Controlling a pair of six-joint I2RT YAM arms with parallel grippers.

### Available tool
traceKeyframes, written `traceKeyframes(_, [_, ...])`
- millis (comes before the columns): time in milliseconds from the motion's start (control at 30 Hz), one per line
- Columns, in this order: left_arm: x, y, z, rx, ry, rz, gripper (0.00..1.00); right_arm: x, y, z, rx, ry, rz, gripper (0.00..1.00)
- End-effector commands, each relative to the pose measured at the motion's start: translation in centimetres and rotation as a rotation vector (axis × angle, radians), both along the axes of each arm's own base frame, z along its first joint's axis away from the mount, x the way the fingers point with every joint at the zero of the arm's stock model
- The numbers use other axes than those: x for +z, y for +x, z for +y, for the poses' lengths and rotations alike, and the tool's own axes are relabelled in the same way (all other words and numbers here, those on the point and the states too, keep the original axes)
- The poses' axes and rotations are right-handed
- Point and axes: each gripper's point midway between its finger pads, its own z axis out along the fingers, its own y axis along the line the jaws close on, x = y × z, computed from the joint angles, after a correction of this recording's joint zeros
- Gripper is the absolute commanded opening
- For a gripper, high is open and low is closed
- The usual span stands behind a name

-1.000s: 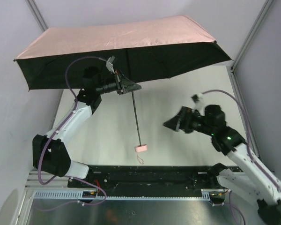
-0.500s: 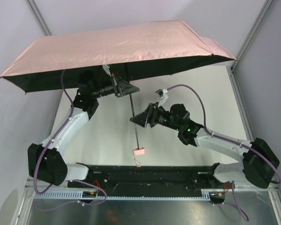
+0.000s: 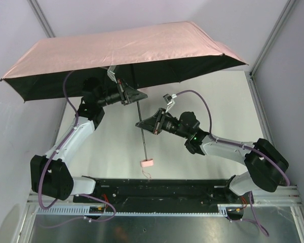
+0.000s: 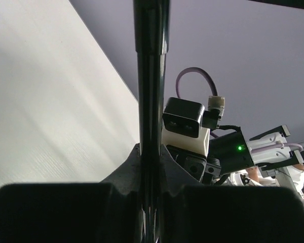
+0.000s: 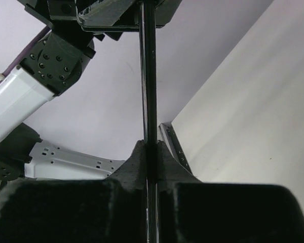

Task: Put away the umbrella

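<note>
Left end effector [image 3: 139,96] was pinching the black shaft [image 3: 143,140] of the umbrella [image 3: 157,40] high up, just under the spread canopy [image 3: 91,53]. The right end effector [image 3: 140,123] was pinching the same shaft a little lower, so the 2 grips sat stacked with a short bare stretch of shaft between them. The umbrella was fully open and held in the air above the white worktop [image 3: 116,152], touching it nowhere that could be seen. Its pale pink top faced up and sloped down toward the left side, with the dark underside showing along the near edge. The shaft hung nearly upright, leaning slightly, and ended in the pink handle [image 3: 147,163], which hung free below the right end effector with the thin pink strap [image 3: 149,174] dangling under it. In the left wrist view the dark fingers [image 4: 124,174] were closed against both sides of the shaft, and the right arm's wrist camera [image 4: 185,124] and a green light [image 4: 239,148] sat just behind it. In the right wrist view the fingers [image 5: 131,164] were likewise pressed to the shaft from both sides, with the left end effector above them at the top of the picture. Purple cables [image 3: 195,96] looped from both wrists.
</note>
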Motion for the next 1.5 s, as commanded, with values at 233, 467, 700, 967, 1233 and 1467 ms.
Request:
traceKeyframes(233, [4.8, -2.3, 1.0, -0.017, -0.033, -0.239, 0.69, 5.5, 1.1, -3.0, -0.161, 0.107, -0.088, 0.00])
traceKeyframes(467, [4.5, -2.5, 1.3, 0.001, -0.049, -0.215, 0.78, 9.3, 2.8, -8.3, -0.311, 0.190, -0.122, 0.00])
traceKeyframes(700, [3.1, -4.9, -1.4, -0.078, -0.081, -0.180, 0.79, 11.9, 4.9, -12.9, -0.436, 0.262, -0.165, 0.00])
traceKeyframes(967, [1.0, -8.8, -6.6, -0.292, -0.084, -0.145, 0.84, 13.5, 4.7, -14.3, -0.431, 0.306, -0.170, 0.00])
traceKeyframes(1233, [-0.4, -10.8, -9.0, -0.383, -0.076, -0.126, 0.69, 14.0, 4.1, -13.9, -0.409, 0.316, -0.160, 0.00])
traceKeyframes(1467, [-1.9, -10.2, -9.5, -0.375, -0.058, -0.097, 0.53, 14.2, 4.2, -11.8, -0.401, 0.297, -0.137, 0.00])
